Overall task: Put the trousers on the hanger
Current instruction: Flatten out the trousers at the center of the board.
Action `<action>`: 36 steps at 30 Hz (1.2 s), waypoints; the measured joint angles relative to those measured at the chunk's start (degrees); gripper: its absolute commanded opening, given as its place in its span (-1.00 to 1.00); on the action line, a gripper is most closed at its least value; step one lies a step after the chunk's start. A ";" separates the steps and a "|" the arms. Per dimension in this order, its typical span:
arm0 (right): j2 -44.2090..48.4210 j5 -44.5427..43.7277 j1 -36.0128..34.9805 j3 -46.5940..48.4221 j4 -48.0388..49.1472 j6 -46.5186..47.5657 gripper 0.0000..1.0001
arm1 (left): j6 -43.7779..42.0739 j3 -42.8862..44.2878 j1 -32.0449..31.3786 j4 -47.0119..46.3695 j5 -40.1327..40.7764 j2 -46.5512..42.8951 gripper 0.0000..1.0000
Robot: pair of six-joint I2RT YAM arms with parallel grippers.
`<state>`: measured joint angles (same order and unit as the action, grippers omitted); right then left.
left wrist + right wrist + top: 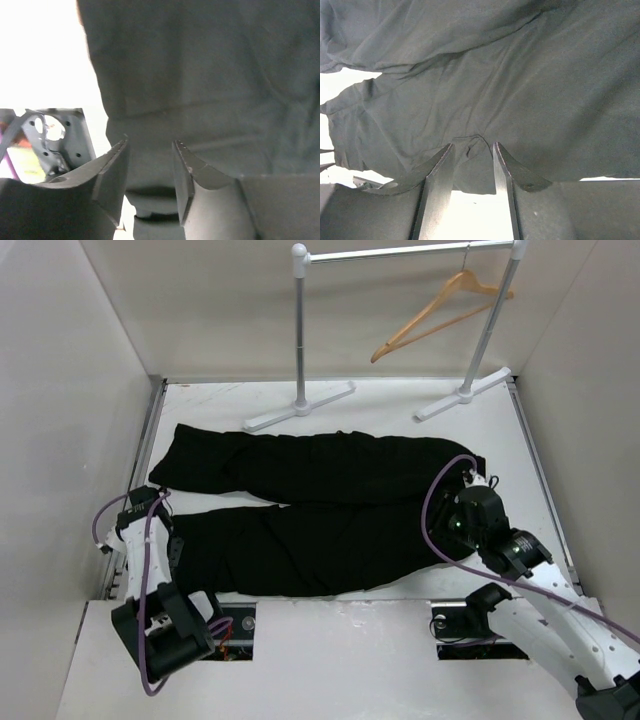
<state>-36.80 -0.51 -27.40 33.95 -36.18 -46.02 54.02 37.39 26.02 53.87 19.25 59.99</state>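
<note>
left tool (149, 147) is sitting low at the cuff end of the near leg of the trousers (330, 500), its jaws standing a little apart with a lump of dark cloth showing low in the gap; whether it is nipping that cloth or only resting over it, i cannot tell. right tool (472, 147) is pointing down at the waist end, jaws spread, the bright surface (400, 405) showing between them and a small ridge of fabric rising just at the tips, not clamped

the trousers are lying flat across the surface, long axis running left to right: both legs are reaching toward the left arm, the waist is lying under the right arm, and a thin wedge of surface is parting the two legs on the left. so each tool is standing over its own end of the garment, and the cloth is lying straight ahead of each set of jaws

the hanger (440, 315) is hanging tilted from the grey rail (400, 252) at the far right, well apart from the trousers and beyond them; the right arm is looking the nearer one to it. judging from this, the task is only beginning: the garment is needing a firm pinch at both ends before it is going anywhere near the bottom bar
</note>
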 measured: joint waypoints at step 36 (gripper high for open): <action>-13.42 4.48 9.14 10.16 -0.46 4.76 -0.83 | 11.30 22.62 -16.41 -0.96 2.60 6.51 -0.09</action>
<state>-50.22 3.97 -18.26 44.12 -36.64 -41.25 65.32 60.01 9.61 52.90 21.85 66.50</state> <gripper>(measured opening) 0.106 0.458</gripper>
